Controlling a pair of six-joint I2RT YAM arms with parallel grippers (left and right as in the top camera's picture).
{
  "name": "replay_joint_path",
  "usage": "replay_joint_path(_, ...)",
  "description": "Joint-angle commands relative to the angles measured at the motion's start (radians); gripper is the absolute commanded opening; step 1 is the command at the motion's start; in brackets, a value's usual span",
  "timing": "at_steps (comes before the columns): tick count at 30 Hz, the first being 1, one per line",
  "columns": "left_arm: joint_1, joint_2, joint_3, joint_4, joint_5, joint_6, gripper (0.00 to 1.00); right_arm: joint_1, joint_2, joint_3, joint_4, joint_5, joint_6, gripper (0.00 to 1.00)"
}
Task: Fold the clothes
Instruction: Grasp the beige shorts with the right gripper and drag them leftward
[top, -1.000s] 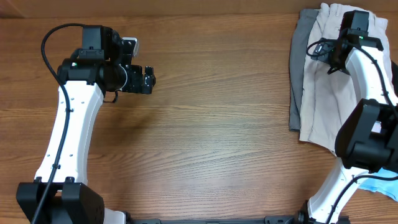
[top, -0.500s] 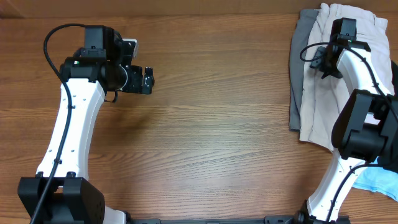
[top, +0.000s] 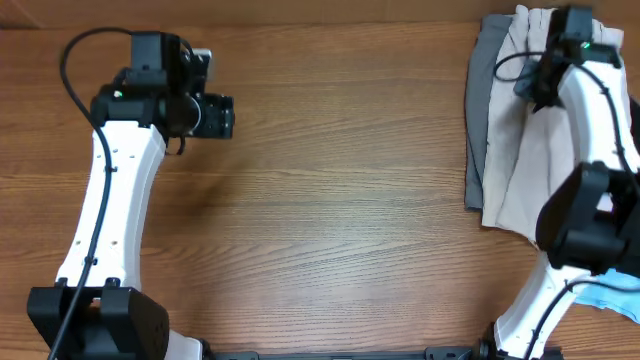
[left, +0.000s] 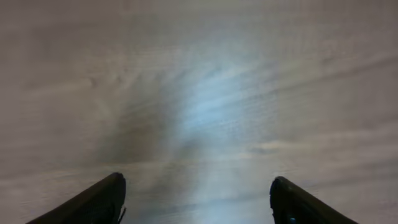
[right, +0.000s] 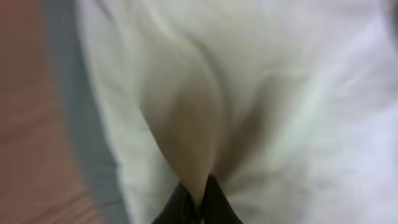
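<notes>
Beige shorts (top: 512, 160) at two o'clock bunch up, pinched by the right gripper (right: 198, 196), probably to drag them out; left gripper (left: 198, 190) hangs spread.

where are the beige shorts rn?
The beige shorts lie at the far right of the table, top of the overhead view, on the grey shorts whose edge shows at their left. The right gripper pinches a fold of them.
</notes>
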Motion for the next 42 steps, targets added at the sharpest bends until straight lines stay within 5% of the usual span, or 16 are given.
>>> replay_joint_path(1,-0.011,-0.002,0.203,-0.068,-0.068,-0.007,0.8,0.063,-0.161,0.16,-0.121,-0.107,-0.026,0.04)
replay_joint_path(9,0.009,-0.002,0.438,-0.226,-0.155,-0.029,0.88,0.318,-0.234,0.204,-0.318,-0.296,-0.056,0.04)
replay_joint_path(16,0.151,-0.002,0.454,-0.272,-0.152,-0.082,0.97,0.66,-0.227,0.182,-0.304,-0.321,-0.055,0.05)
replay_joint_path(20,0.23,-0.002,0.454,-0.299,-0.097,-0.08,1.0,0.777,-0.206,0.181,-0.266,-0.314,-0.055,0.08)
replay_joint_path(25,0.246,-0.002,0.454,-0.379,0.065,0.066,0.98,0.843,-0.165,0.181,-0.213,-0.314,-0.055,0.11)
replay_joint_path(30,0.237,-0.002,0.453,-0.43,0.122,0.126,1.0,0.83,-0.154,0.181,-0.179,-0.315,-0.056,0.39)
replay_joint_path(32,0.235,-0.002,0.453,-0.432,0.128,0.126,1.0,0.82,-0.154,0.181,-0.179,-0.315,-0.055,0.59)
replay_joint_path(42,0.198,0.011,0.375,-0.476,0.303,0.219,1.0,0.685,-0.223,0.182,-0.396,-0.426,-0.025,0.83)
